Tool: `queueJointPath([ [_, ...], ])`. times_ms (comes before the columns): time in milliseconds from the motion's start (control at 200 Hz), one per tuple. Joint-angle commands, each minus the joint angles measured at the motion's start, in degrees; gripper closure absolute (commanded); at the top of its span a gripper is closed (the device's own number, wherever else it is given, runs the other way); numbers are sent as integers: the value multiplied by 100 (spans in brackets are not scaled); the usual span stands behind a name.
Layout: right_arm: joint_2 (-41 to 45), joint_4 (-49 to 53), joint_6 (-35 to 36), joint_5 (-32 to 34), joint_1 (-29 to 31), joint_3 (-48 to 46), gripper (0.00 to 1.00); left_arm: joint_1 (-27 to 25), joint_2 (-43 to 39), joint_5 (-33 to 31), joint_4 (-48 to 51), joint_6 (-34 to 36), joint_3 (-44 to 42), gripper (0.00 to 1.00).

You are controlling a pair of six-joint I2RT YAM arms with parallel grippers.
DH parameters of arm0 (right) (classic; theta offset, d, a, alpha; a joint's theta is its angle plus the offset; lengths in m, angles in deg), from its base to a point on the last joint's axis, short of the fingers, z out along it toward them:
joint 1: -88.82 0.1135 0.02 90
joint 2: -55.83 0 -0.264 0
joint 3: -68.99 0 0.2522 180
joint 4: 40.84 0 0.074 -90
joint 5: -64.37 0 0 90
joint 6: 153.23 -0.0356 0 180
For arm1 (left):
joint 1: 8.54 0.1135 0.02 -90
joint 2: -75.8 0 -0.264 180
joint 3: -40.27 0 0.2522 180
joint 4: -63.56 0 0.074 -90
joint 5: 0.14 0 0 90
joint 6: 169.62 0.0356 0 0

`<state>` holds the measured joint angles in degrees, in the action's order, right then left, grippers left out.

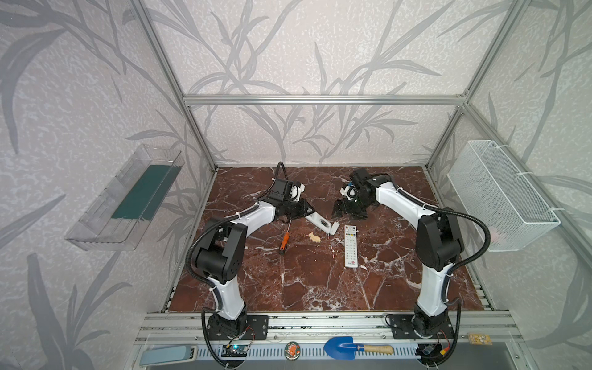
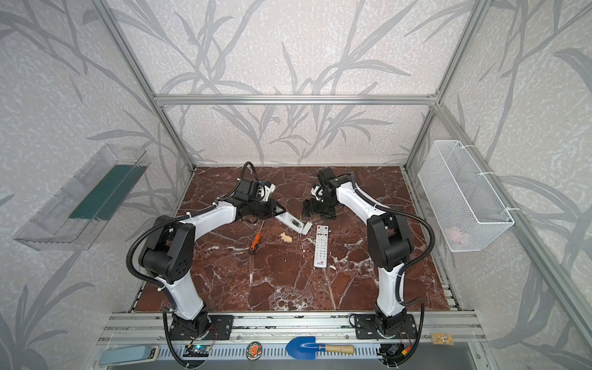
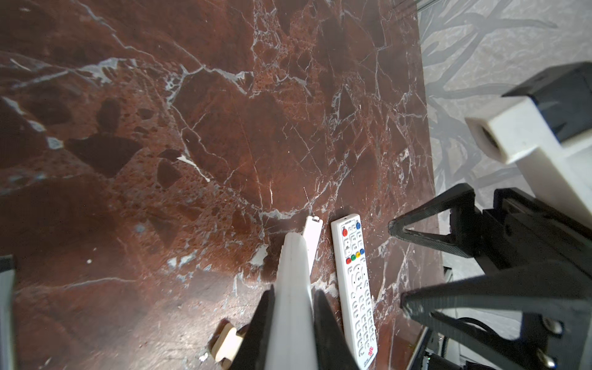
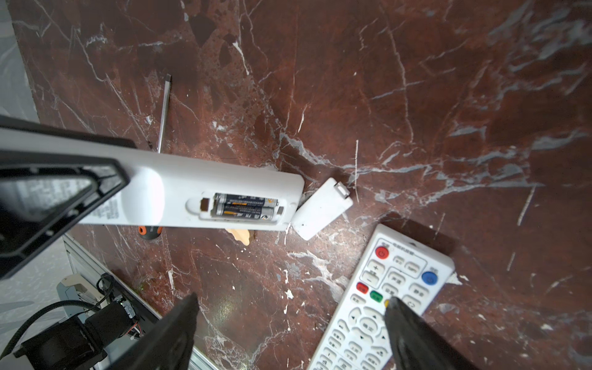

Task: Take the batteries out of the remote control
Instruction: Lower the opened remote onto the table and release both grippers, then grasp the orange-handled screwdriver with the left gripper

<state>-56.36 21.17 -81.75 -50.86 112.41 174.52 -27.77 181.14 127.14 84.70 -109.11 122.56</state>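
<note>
My left gripper (image 1: 304,209) (image 3: 294,291) is shut on one end of a white remote control (image 1: 322,224) (image 4: 192,192), held back side up and low over the table. Its battery bay is uncovered, and two dark batteries (image 4: 245,206) lie side by side in it. The small white cover (image 4: 322,213) (image 3: 312,230) rests on the table at the remote's free end. A second white remote (image 1: 350,246) (image 4: 381,304) lies buttons up just beside it. My right gripper (image 1: 342,208) (image 4: 291,299) hangs open above this spot, holding nothing, a little way from the batteries.
An orange-handled screwdriver (image 1: 284,240) and a small beige figure (image 1: 315,237) lie left of the remotes on the brown marble table (image 1: 304,288). A white wire basket (image 1: 499,195) hangs on the right wall, a clear tray (image 1: 125,198) on the left. A blue trowel (image 1: 352,349) lies on the front rail.
</note>
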Motion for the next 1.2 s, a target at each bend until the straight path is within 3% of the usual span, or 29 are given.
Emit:
queueJointPath([
  [0,317,123,136,-87,-55,-162,10,92,292,-11,189,11,161,83],
  [280,434,129,164,-96,-153,-421,10,173,936,381,290,-70,598,69],
  [515,408,167,176,-87,-204,-458,10,256,1098,385,268,-85,628,43],
  [720,365,169,196,-122,-202,-441,10,330,1142,412,257,-83,626,36],
  [760,359,167,200,-131,-199,-432,10,340,1137,427,273,-59,630,28],
  [805,340,167,199,-138,-202,-415,10,345,1131,406,341,-17,651,4],
  [820,338,167,200,-139,-199,-410,10,349,1127,390,371,5,659,1],
  [1050,337,76,95,-222,-190,-414,10,436,832,0,940,551,712,1],
  [1195,304,10,20,-288,-172,-383,10,481,452,-638,1599,1171,827,1],
])
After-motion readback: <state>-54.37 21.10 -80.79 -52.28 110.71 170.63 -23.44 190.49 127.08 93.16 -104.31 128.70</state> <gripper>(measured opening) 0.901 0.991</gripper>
